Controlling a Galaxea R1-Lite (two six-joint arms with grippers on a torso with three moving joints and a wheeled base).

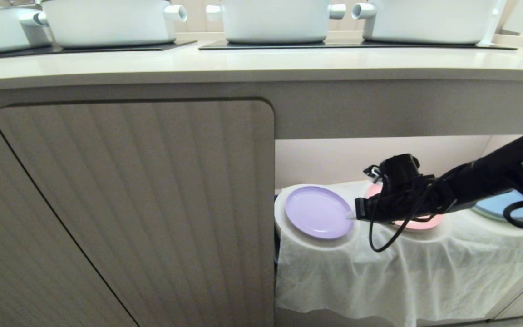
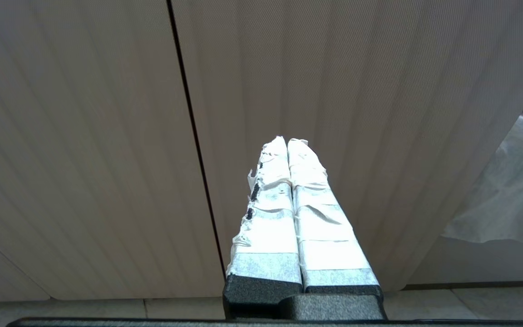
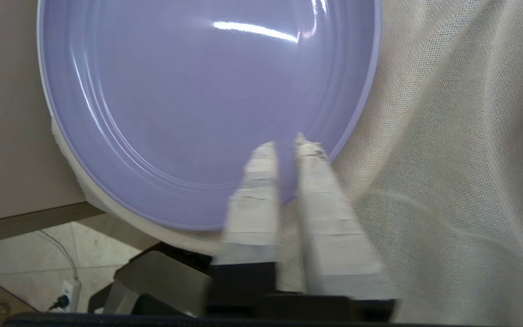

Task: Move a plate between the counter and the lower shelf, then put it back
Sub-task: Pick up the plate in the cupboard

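Observation:
The lilac plate (image 1: 318,212) lies flat on a cloth-draped round stand on the lower shelf (image 1: 379,254), under the beige counter (image 1: 243,63). My right gripper (image 1: 351,213) reaches in from the right and sits at the plate's right rim. In the right wrist view the taped fingers (image 3: 257,190) stand a little apart over the edge of the plate (image 3: 198,104), which shows through the narrow gap, so the right gripper (image 3: 286,141) is open. My left gripper (image 2: 287,141) is shut and empty, pointing at a cabinet door.
A pink plate (image 1: 418,223) lies partly hidden behind my right wrist, and a blue plate (image 1: 502,204) sits further right. A ribbed cabinet door (image 1: 143,204) closes off the left. White pots (image 1: 107,22) stand on the counter's black hob panels.

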